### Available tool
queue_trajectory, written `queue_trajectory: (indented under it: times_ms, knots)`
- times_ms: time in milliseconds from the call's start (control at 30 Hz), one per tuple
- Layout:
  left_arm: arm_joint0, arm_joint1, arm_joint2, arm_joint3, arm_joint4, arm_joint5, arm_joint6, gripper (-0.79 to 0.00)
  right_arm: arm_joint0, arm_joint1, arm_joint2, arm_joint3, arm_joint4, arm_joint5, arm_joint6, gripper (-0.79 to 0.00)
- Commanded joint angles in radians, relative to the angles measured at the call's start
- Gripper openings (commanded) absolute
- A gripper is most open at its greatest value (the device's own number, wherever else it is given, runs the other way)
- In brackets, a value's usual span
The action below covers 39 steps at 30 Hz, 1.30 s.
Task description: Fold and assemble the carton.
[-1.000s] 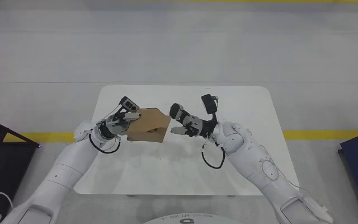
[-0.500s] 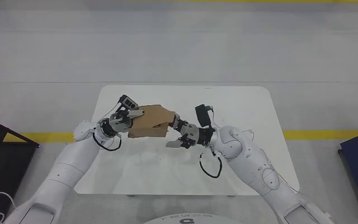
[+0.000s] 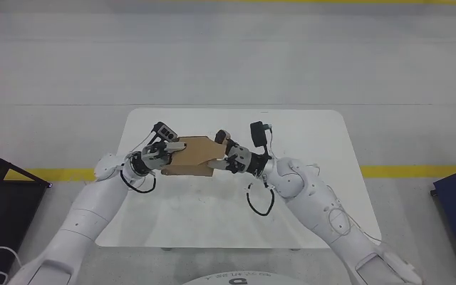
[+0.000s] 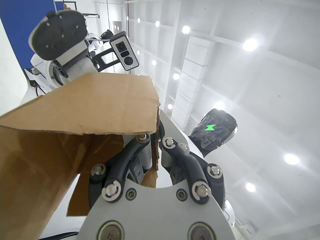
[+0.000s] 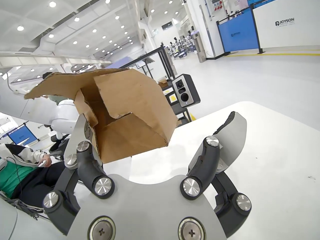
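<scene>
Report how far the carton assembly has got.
Done: the carton is opened into a box shape and held over the table. In hand: the left end effector pinches one wall edge; the right end effector is open at the flap end. Left: the flaps there are only partly folded, one sticking up, with a gap showing.

The white surface [image 3: 313, 142] has rounded corners and stands on a pale grey floor [image 3: 228, 57]. A yellow line [image 3: 406, 171] runs across the floor on both sides of it. The room is a large hall. It has a white ceiling [image 4: 250, 88] with many round lamps [image 4: 250, 44]. Far behind stand a blue partition [image 5: 237, 36] and a white wall panel [image 5: 287, 36].
</scene>
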<state>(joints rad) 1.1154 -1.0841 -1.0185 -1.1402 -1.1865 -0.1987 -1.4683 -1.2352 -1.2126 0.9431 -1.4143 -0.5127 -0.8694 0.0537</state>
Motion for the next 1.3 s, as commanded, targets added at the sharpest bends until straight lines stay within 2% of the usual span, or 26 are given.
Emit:
queue_trajectory:
  times_ms: [0, 133, 300, 500, 567, 633, 733, 867, 1067, 1267]
  knots:
    - [0.001, -0.002, -0.003, -0.002, 0.005, 0.004, -0.003, -0.785, 0.006, -0.002, -0.003, 0.006, 0.008, 0.013, 0.006, 0.0]
    - [0.004, -0.006, -0.009, -0.004, 0.01, 0.011, -0.007, -0.785, 0.016, -0.008, -0.009, 0.009, 0.008, 0.043, 0.013, 0.0]
    - [0.006, -0.01, -0.019, 0.0, 0.015, 0.015, -0.011, -0.785, 0.007, -0.008, 0.002, 0.007, 0.0, 0.026, -0.006, 0.0]
    - [0.009, -0.015, -0.035, 0.011, 0.018, 0.011, -0.012, -0.785, -0.028, 0.002, 0.057, -0.001, 0.007, -0.07, -0.069, 0.0]
    - [0.009, -0.017, -0.04, 0.013, 0.026, 0.003, -0.009, -0.785, -0.037, 0.006, 0.072, 0.005, 0.042, -0.142, -0.075, 0.0]
    - [0.01, -0.018, -0.043, 0.014, 0.031, 0.001, -0.008, -0.785, -0.035, 0.012, 0.054, -0.023, 0.131, -0.143, -0.051, 0.0]
    - [0.008, -0.021, -0.046, 0.016, 0.054, -0.007, 0.003, -0.785, -0.016, 0.03, 0.004, -0.065, 0.39, -0.143, 0.065, 0.0]
    - [0.006, -0.024, -0.049, 0.017, 0.074, -0.014, 0.017, -0.785, 0.027, 0.062, -0.029, -0.072, 0.775, -0.143, 0.377, 0.0]
    - [0.007, -0.028, -0.059, 0.016, 0.09, -0.02, 0.022, -0.785, 0.049, 0.076, 0.003, -0.03, 1.149, -0.143, 0.743, 0.0]
    - [0.015, -0.032, -0.081, 0.013, 0.084, -0.056, 0.034, -0.785, 0.062, 0.084, -0.008, -0.008, 1.271, -0.143, 0.754, 0.0]
